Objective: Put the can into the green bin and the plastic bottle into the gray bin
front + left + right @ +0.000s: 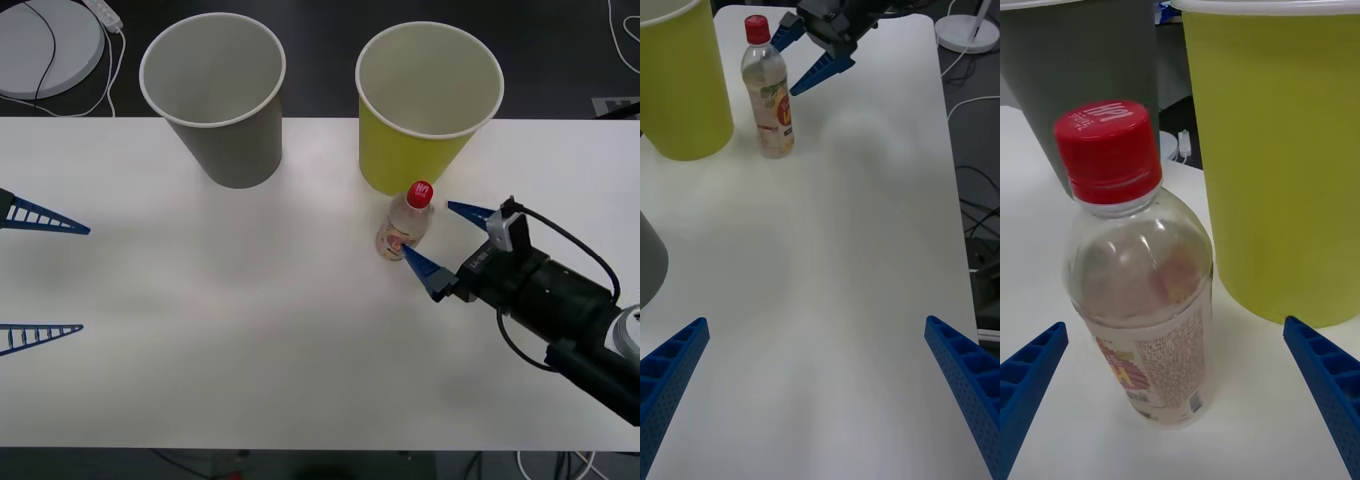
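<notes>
here the plastic bottle [406, 222] stands upright on the white desk [250, 330], just in front of the green bin [425, 105] and very near its base, red cap up. the right pincer [445, 238] sits low at the bottle's right side, its two blue fingers spread wide, one tip close to the bottle's lower body and the other off toward the green bin, neither clearly touching. the gray bin [218, 95] stands upright to the left of the green one, well apart from the bottle. the left pincer [40, 275] hangs at the desk's left edge, fingers spread, holding nothing.
</notes>
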Controlling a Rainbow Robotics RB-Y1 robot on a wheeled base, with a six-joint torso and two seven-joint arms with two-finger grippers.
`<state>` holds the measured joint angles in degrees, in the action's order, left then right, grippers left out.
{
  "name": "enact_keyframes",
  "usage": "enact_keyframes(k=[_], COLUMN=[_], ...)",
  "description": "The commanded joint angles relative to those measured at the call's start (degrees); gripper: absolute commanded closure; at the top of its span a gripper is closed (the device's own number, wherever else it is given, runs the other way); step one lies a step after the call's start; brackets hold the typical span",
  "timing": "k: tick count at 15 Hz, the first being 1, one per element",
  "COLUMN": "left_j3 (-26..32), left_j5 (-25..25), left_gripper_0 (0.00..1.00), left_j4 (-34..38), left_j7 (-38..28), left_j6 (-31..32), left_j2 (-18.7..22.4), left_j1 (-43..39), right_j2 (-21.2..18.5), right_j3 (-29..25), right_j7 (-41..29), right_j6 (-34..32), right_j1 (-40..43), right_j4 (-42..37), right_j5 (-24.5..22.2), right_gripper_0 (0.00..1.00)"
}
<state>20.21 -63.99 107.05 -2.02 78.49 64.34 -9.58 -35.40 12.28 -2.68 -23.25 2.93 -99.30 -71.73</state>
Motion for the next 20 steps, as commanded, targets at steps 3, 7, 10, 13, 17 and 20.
enact_keyframes(k=[3, 7, 10, 13, 17, 20], left_j3=[0.00, 0.00, 0.00, 0.00, 0.00, 0.00], left_j5=[0.00, 0.00, 0.00, 0.00, 0.00, 0.00], left_gripper_0=[0.00, 0.00, 0.00, 0.00, 0.00, 0.00], left_j4=[0.00, 0.00, 0.00, 0.00, 0.00, 0.00], left_j7=[0.00, 0.00, 0.00, 0.00, 0.00, 0.00], left_j6=[0.00, 0.00, 0.00, 0.00, 0.00, 0.00], left_j2=[0.00, 0.00, 0.00, 0.00, 0.00, 0.00], left_j1=[0.00, 0.00, 0.00, 0.00, 0.00, 0.00], right_j2=[1.65, 2.18, 2.44, 2.79, 3.23, 3.14], right_j3=[1.43, 2.57, 3.37, 3.81, 4.24, 4.51], right_j7=[1.18, 1.71, 1.97, 2.06, 1.97, 2.06], right_j6=[0.05, 0.05, 0.14, 0.14, 0.14, 0.58], right_j1=[-3.63, -5.48, -6.18, -6.89, -7.41, -7.50], right_j4=[3.41, 4.99, 5.26, 5.87, 5.96, 5.96], right_j5=[-0.07, -0.07, -0.07, -0.16, -0.16, -0.07], right_gripper_0=[0.00, 0.00, 0.00, 0.00, 0.00, 1.00])
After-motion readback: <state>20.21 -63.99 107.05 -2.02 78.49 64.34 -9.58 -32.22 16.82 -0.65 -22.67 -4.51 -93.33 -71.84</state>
